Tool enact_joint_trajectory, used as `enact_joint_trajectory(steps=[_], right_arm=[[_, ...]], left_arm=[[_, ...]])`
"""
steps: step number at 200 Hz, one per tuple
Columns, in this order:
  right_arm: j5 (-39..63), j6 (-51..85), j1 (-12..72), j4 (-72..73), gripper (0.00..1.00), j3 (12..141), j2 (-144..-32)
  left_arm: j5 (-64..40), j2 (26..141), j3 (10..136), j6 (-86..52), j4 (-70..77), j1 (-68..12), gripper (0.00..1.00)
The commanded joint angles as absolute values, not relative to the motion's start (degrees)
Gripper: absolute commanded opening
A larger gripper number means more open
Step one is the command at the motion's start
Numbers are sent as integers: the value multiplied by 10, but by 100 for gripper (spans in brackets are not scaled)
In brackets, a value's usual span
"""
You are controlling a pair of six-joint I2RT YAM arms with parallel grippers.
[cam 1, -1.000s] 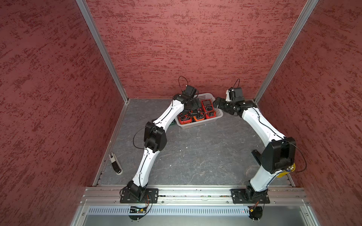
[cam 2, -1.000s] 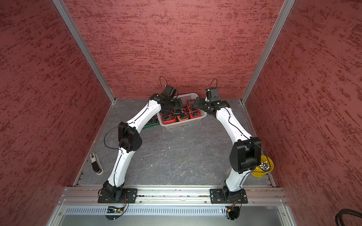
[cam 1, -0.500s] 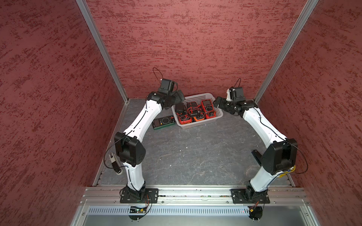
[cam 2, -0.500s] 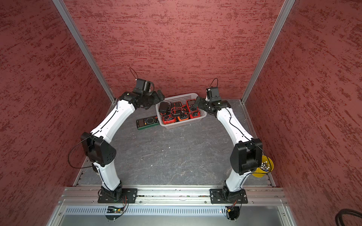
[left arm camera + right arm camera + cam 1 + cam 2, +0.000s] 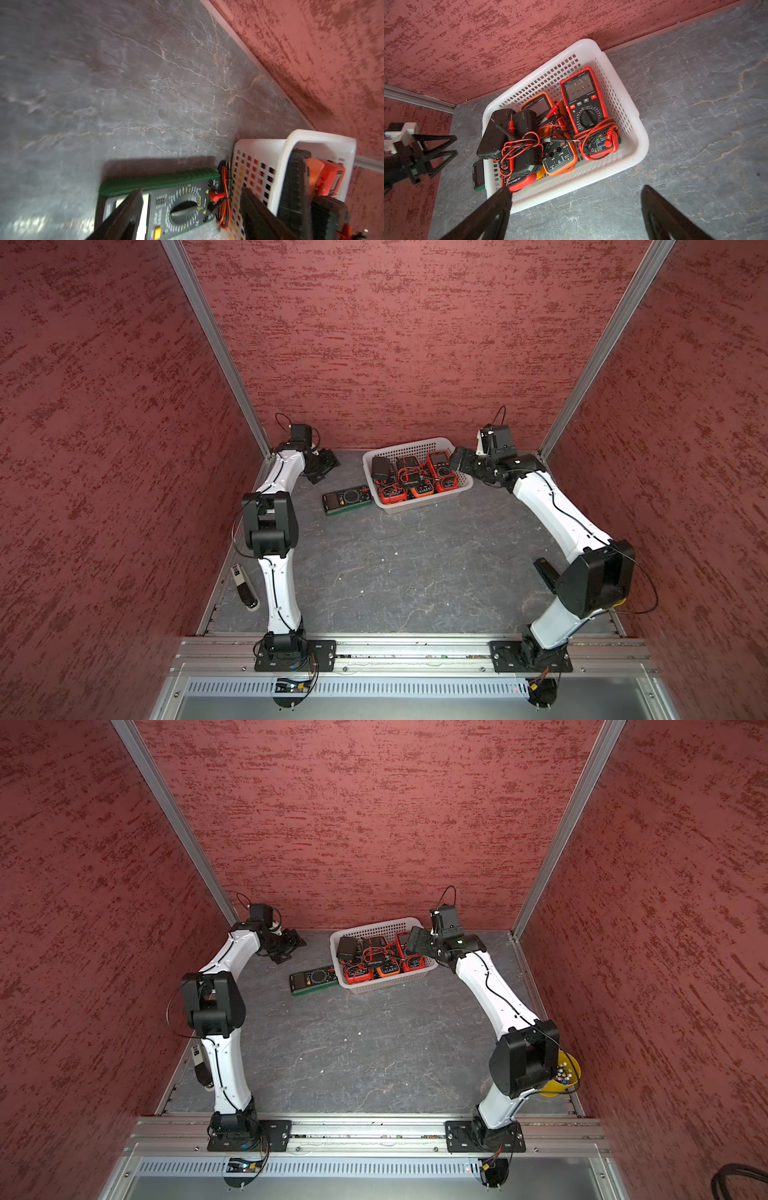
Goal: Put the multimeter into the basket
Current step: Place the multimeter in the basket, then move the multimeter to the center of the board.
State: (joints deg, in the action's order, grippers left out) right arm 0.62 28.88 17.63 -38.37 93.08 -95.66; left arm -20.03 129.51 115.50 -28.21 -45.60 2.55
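Observation:
A green multimeter (image 5: 347, 500) (image 5: 313, 980) lies flat on the grey table, just left of the white basket (image 5: 428, 499) (image 5: 390, 982). My left gripper (image 5: 322, 466) (image 5: 286, 947) hangs near the back left corner, open and empty, apart from the multimeter. In the left wrist view its fingers frame the green multimeter (image 5: 176, 205), whose red and black leads touch the basket (image 5: 280, 166) wall. My right gripper (image 5: 459, 460) (image 5: 576, 188) stands open and empty at the basket's right end. The right wrist view shows the basket (image 5: 639, 124) and one end of the green multimeter (image 5: 478, 174) behind it.
The basket holds several multimeters: a red one (image 5: 583, 104), an orange one (image 5: 558, 153) and black ones, with tangled leads. A small black and white device (image 5: 245, 587) lies by the left edge. A yellow cup (image 5: 561, 1077) stands behind the right arm's elbow.
My left arm has swung left from over the basket to the back left corner, uncovering the green multimeter on the table. The right arm has stayed put.

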Motion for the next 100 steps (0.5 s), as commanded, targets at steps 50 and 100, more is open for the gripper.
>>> enact_joint_trajectory(steps=[50, 100], right_arm=[[-49, 315, 199, -404, 99, 934, -922], [-37, 310, 203, -402, 99, 951, -937]], left_arm=[[-250, 1403, 1274, -238, -510, 25, 64], [-261, 1422, 1254, -232, -505, 22, 56]])
